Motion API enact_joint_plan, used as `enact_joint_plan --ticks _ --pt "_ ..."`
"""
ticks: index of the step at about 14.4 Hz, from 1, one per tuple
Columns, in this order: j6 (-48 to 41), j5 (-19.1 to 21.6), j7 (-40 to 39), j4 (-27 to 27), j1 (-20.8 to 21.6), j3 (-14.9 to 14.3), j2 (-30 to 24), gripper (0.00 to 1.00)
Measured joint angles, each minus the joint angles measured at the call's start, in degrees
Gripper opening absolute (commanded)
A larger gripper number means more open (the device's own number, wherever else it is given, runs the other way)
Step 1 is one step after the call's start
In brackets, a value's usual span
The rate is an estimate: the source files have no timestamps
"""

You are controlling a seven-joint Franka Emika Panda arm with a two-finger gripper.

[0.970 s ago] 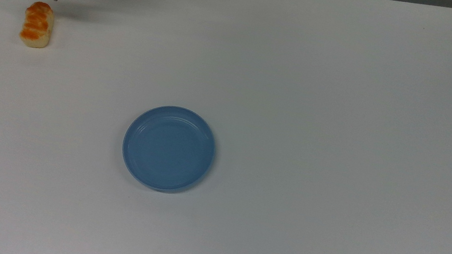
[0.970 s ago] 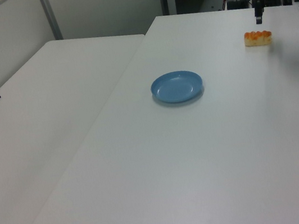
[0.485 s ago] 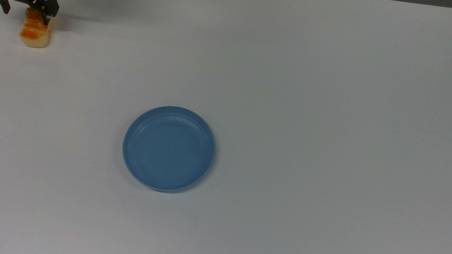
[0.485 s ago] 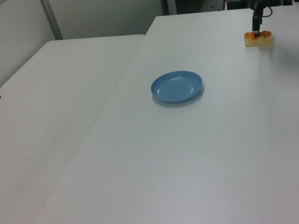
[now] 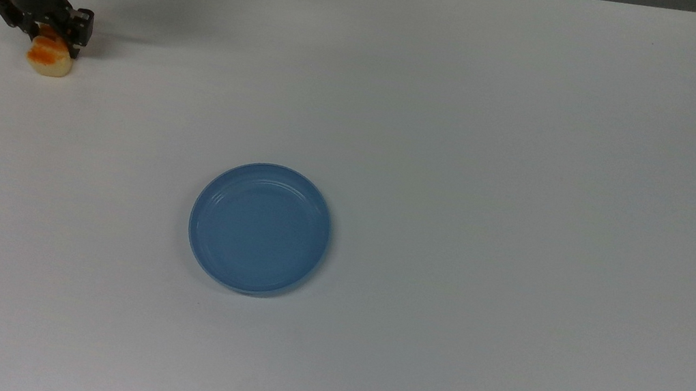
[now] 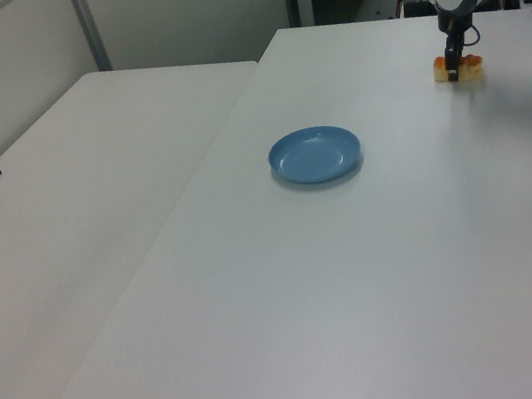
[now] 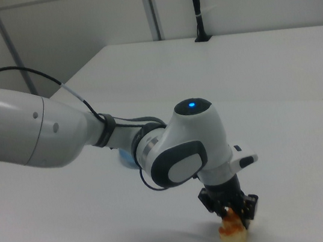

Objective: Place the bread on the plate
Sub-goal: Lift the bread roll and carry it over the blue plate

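**Bread straddled at the table's far corner, plate not yet served**

The gripper (image 5: 45, 29) is seen in the upper left of the top view, lowered over the bread (image 5: 50, 58) with a dark finger to either side of the loaf's upper end. Whether the fingers are already pressed against the loaf or merely bracket it cannot be told. In the right view, at the lower middle of the frame, the gripper (image 7: 231, 213) is set down onto the bread (image 7: 234, 233), whose orange top peeks out between the fingers. The loaf appears to rest on the white table (image 5: 467, 137).

Further out, the plate (image 5: 260, 229) is found just left of centre in the top view, well apart from the bread and bare. In the left view it lies mid-frame (image 6: 315, 155), with the bread (image 6: 458, 69) at the upper right.

It is judged that only the approach has been completed: the grasp is to be secured, the loaf lifted, carried across the table and released onto the plate.
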Motion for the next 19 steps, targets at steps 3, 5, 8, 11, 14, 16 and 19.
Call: enact_joint_plan --ticks 3,5,8,11,14,16,19 --pt "-5.86 3.87 0.51 3.57 0.14 2.46 -0.86 0.00" --pt "-12.49 4.29 4.58 8.00 0.94 3.52 -1.54 0.00" --pt "-18.97 4.50 14.38 15.19 4.05 4.91 -2.58 0.00" --pt "-22.01 4.50 24.41 20.08 7.76 7.01 -2.74 0.00" --pt "-22.43 4.49 34.19 22.52 12.94 7.56 -1.57 0.00" --pt "-22.43 4.45 41.01 23.47 17.30 7.69 0.42 0.00" --pt "-22.43 4.12 48.29 26.58 21.38 7.74 4.35 0.00"
